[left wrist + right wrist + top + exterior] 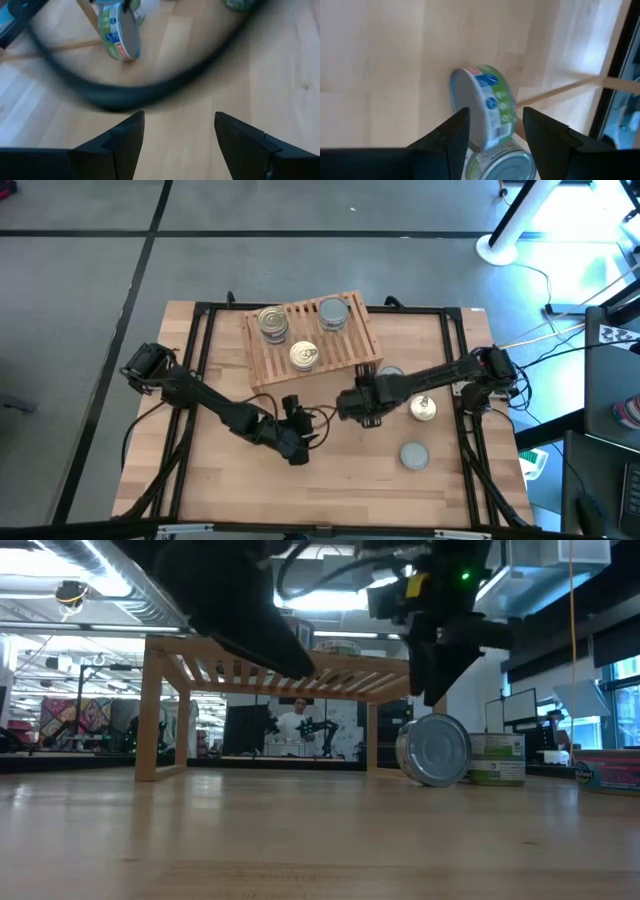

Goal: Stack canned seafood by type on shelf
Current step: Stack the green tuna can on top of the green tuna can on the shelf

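Note:
The shelf (352,340) stands at the table's far middle. On it are a gold-topped tin pile (272,323), a grey-topped tin pile (333,313) and a single gold tin (304,357). By the shelf's right front leg a green-labelled tin (485,102) (435,750) stands on its edge, next to a stack of two flat tins (505,162). My right gripper (362,408) (495,115) holds the on-edge tin. My left gripper (297,450) (177,117) is open and empty over the table's middle, pointing toward the on-edge tin (120,35).
A gold-topped tin (424,409) and a grey-topped tin (414,454) lie loose on the table's right half. Black frame rails (200,360) run along the table's sides. A dark cable (125,95) crosses in front of my left gripper. Bare wood stretches along the near edge.

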You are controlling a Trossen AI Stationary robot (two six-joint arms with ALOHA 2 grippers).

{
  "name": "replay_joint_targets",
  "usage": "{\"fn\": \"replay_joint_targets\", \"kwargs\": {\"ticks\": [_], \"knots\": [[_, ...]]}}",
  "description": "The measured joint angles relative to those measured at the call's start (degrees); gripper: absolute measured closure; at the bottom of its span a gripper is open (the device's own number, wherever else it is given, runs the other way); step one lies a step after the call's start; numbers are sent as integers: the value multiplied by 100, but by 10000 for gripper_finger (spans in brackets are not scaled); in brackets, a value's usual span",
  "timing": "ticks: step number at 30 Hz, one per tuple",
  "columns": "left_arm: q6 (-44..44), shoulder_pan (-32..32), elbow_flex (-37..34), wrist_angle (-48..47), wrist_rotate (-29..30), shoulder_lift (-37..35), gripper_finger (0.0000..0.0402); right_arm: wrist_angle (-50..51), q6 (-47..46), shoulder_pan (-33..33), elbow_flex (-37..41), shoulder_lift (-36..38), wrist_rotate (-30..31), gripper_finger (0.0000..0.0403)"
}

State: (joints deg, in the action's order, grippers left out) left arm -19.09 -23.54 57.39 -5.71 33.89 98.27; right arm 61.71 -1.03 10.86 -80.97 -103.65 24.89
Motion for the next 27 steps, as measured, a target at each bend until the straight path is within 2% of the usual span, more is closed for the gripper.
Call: {"fn": "replay_joint_targets", "kwargs": {"ticks": [7,17,27], "knots": [[42,178,2,218,-168,152,165,-30,277,-548,2,-1,-873,217],[112,222,2,212,-264,207,165,-143,582,-686,2,-1,-1151,217],[110,209,2,212,-264,207,165,-158,328,-676,2,-1,-1425,217]]}}
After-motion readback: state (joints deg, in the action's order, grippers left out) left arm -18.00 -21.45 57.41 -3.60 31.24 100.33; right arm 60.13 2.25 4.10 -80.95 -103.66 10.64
